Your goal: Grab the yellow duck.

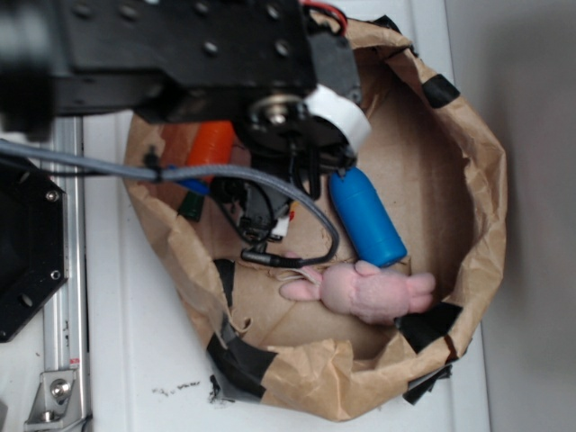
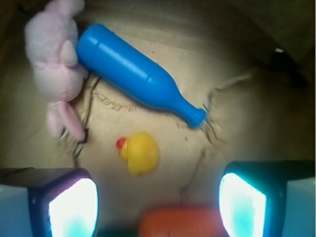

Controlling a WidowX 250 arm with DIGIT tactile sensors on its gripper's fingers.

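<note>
The yellow duck (image 2: 139, 152), small with a red beak pointing left, lies on the brown paper floor of the bag in the wrist view. My gripper (image 2: 157, 205) hangs above it, open, its two bright pads wide apart at the bottom left and right, and the duck sits just beyond the gap between them. Nothing is held. In the exterior view the arm (image 1: 297, 117) covers the duck, so it is hidden there.
A blue bottle (image 2: 136, 74) (image 1: 367, 219) lies beyond the duck. A pink plush bunny (image 2: 52, 59) (image 1: 369, 292) lies beside it. An orange carrot (image 2: 180, 223) (image 1: 210, 144) lies close under the gripper. Crumpled brown paper bag walls (image 1: 468, 135) ring everything.
</note>
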